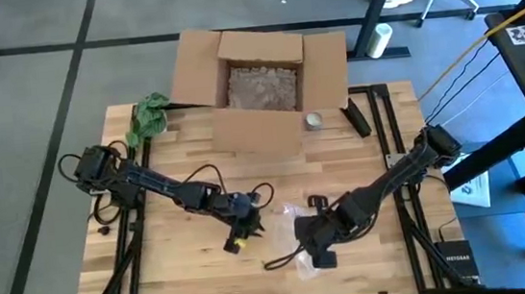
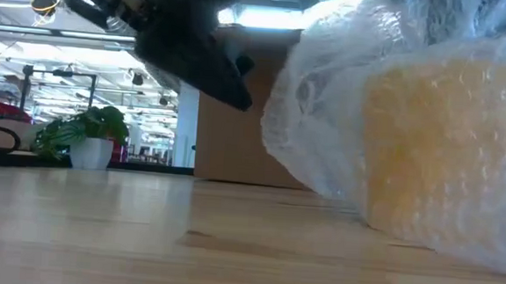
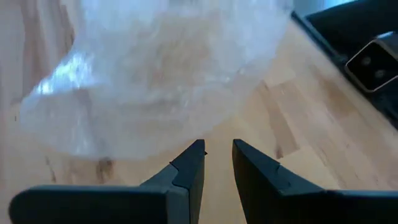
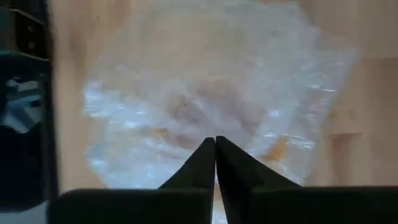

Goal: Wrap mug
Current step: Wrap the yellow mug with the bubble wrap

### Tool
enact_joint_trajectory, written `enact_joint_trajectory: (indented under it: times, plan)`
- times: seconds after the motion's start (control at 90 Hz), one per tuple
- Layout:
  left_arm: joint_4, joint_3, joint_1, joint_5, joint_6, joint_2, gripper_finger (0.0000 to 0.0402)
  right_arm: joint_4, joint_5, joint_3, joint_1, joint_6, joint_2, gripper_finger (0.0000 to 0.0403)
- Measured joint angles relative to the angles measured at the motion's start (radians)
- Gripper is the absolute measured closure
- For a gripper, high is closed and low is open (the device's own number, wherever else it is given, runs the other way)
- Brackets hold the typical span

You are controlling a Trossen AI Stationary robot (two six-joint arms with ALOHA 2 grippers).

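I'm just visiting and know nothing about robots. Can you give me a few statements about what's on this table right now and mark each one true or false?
1. The mug is covered in bubble wrap. True.
2. The cardboard box is taped shut. False: its flaps are open and crumpled paper shows inside.
3. The right gripper has its fingers spread wide. False: the fingertips meet, right at the wrap.
4. The left gripper holds the wrap. False: a narrow gap shows between its fingers, with nothing in it, just short of the wrap.
5. A small green plant sits beside the box, at the table's far left corner. True.
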Motion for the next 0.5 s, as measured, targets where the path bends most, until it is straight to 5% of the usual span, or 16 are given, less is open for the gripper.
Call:
enact_joint_trajectory:
  times: [0.5]
  plan:
    - [0.013, 0.0, 0.011, 0.001, 0.016, 0.03, 0.0336, 0.274, -0.169, -0.186, -0.081, -0.043, 0.13, 0.0403]
